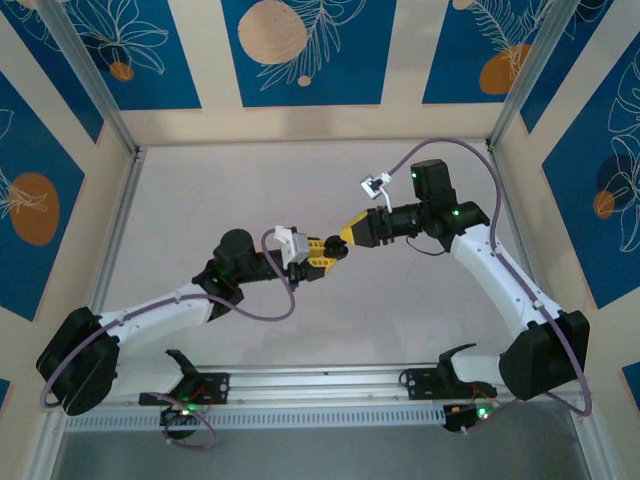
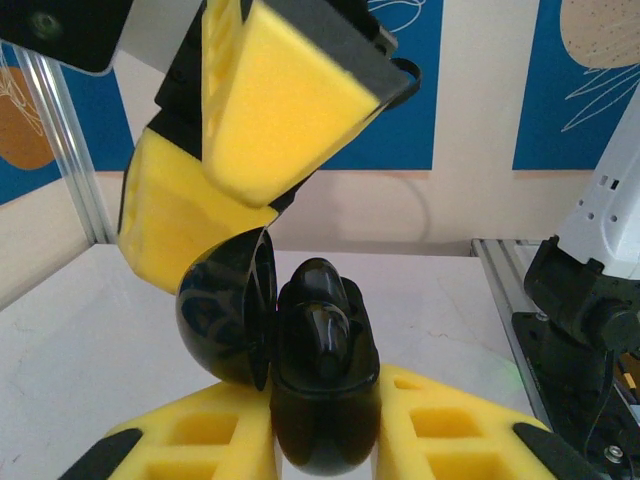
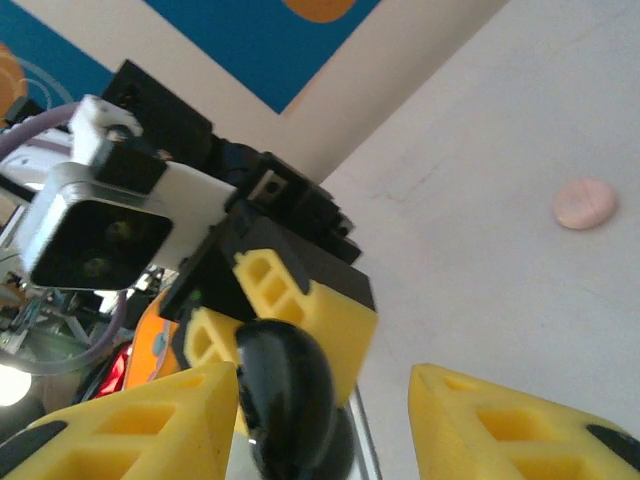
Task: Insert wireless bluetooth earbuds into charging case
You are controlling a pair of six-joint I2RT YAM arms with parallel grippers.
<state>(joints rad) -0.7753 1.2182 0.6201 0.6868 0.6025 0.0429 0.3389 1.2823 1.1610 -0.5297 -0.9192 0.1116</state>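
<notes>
my left gripper (image 2: 320, 442) clamped on the open case (image 2: 325, 385), right gripper (image 3: 322, 388) spread beside its lid (image 2: 225, 310); next, i reckon, nudge it shut squarely.

Two robot arms are counted: one left arm (image 1: 150, 310) and one right arm (image 1: 500, 270). Each ends in one hand, the left hand (image 1: 322, 254) and the right hand (image 1: 347, 236), so there are two hands, each with two yellow fingers (image 3: 500, 420). There is one black charging case (image 2: 320, 380). One pale pink disc (image 3: 585, 203) lies on the one desk (image 1: 250, 190).
</notes>
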